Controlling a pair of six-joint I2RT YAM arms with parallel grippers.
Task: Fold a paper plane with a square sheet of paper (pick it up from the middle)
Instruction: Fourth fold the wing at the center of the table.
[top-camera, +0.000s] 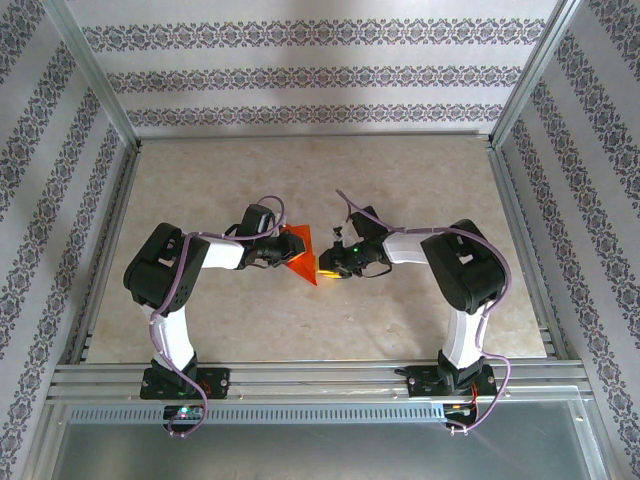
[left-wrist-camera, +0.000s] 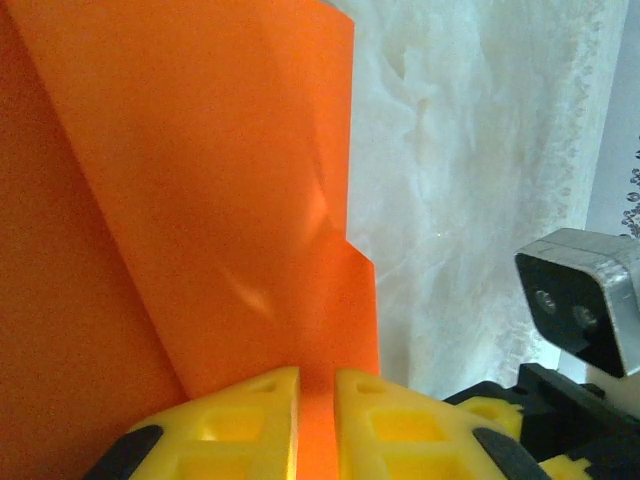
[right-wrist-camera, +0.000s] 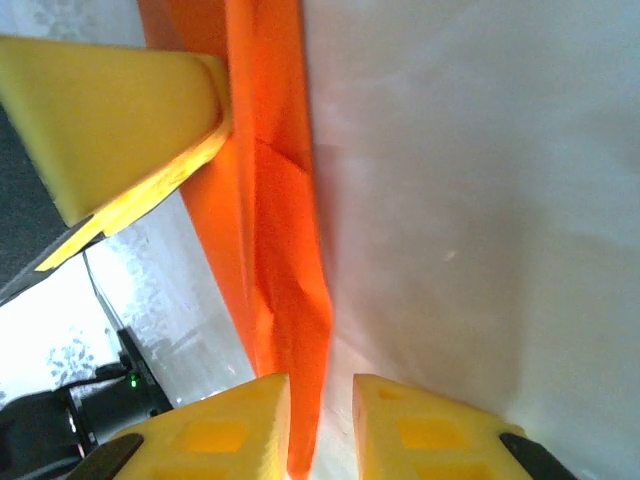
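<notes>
The square sheet of paper stands folded into an orange-red pointed triangle with layered creases, the paper plane (top-camera: 300, 255), held upright above the table's middle between both arms. My left gripper (top-camera: 277, 250) is shut on its left side. In the left wrist view the yellow fingers (left-wrist-camera: 240, 420) pinch the orange paper (left-wrist-camera: 200, 180), which rises in front of the camera. My right gripper (top-camera: 326, 268) is at the paper's lower right tip. In the right wrist view its jaws (right-wrist-camera: 320, 410) stand apart, with the narrow folded edge (right-wrist-camera: 275, 200) lying against one finger only. A finger of the left gripper (right-wrist-camera: 110, 110) shows at the upper left.
The beige marbled table (top-camera: 420, 180) lies under both arms. Aluminium rails (top-camera: 320, 378) run along its near edge, and frame posts (top-camera: 95, 85) stand at the back corners. Patterned walls close in the back and sides. A grey metal block (left-wrist-camera: 585, 310) on the right arm shows in the left wrist view.
</notes>
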